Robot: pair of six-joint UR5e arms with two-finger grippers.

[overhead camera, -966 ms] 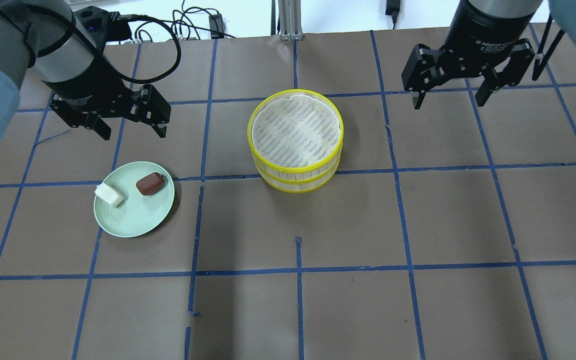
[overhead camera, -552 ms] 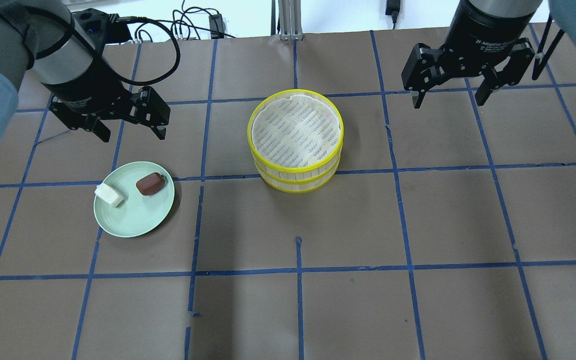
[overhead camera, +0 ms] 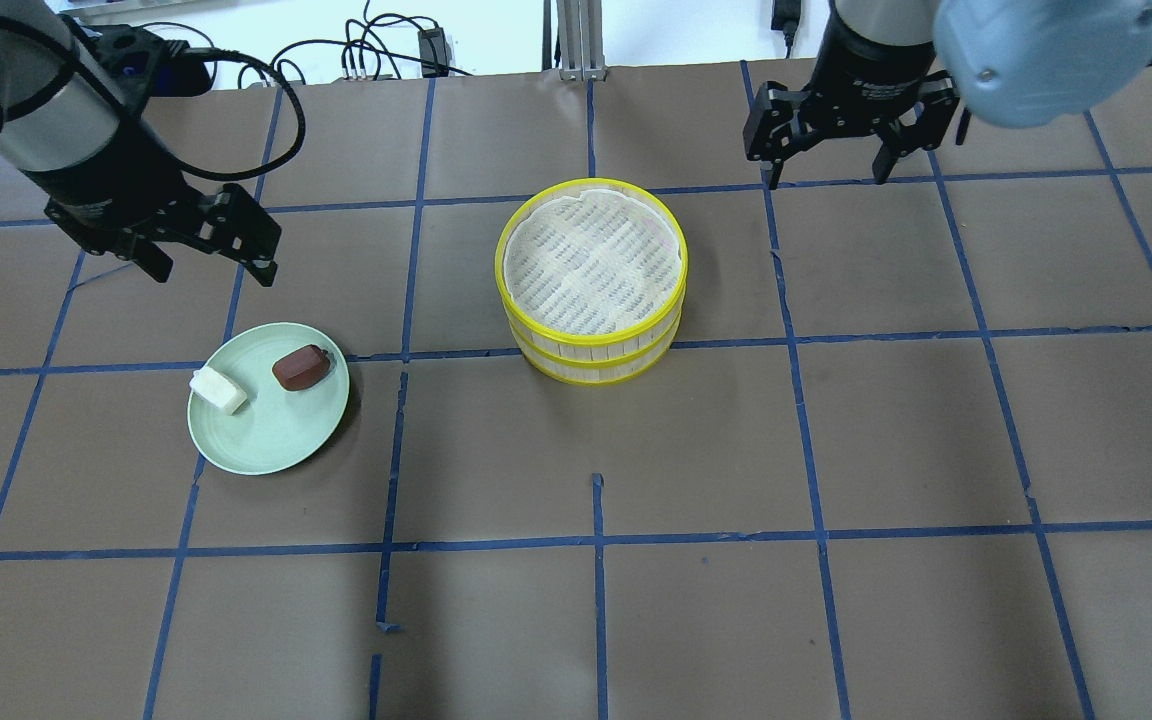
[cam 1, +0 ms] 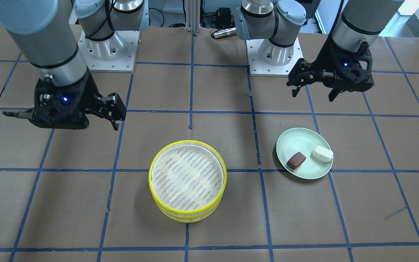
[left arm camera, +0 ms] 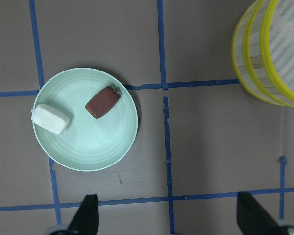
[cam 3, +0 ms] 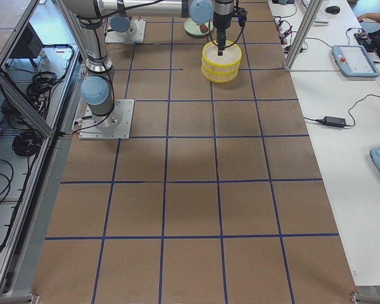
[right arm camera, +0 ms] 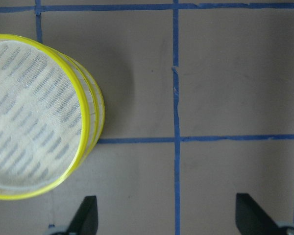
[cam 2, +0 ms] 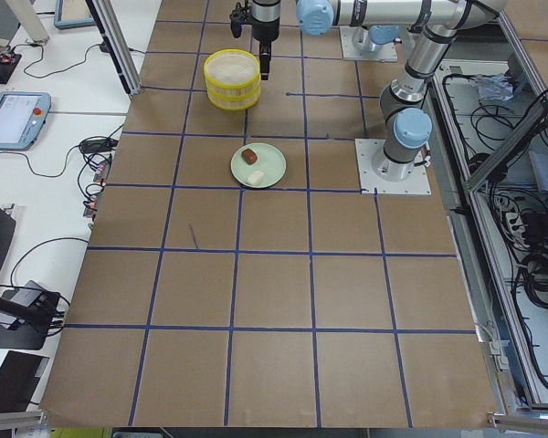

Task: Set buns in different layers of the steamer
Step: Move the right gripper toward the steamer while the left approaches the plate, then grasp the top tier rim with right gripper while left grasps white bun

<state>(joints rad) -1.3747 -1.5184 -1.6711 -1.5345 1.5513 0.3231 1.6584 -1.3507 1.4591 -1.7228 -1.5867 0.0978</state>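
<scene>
Two yellow-rimmed steamer layers (overhead camera: 591,345) stand stacked at mid-table; the top layer (cam 1: 187,174) holds nothing. The creamy white bun (overhead camera: 219,391) and the reddish-brown bun (overhead camera: 299,368) lie side by side on a pale green plate (overhead camera: 271,440) to the left. My left gripper (overhead camera: 214,270) is open and empty, above the table just behind the plate; its wrist view shows both buns (left arm camera: 50,118) (left arm camera: 103,102). My right gripper (overhead camera: 821,175) is open and empty, behind and to the right of the stack (right arm camera: 39,112).
Brown table paper carries a blue tape grid. Cables and an aluminium post (overhead camera: 576,40) sit at the far edge. The two arm bases (cam 1: 107,47) (cam 1: 275,54) stand on the robot's side.
My left gripper has moved left, staying behind the plate. My right gripper has moved left and a little farther back, closer to the steamer stack. Both stay open.
</scene>
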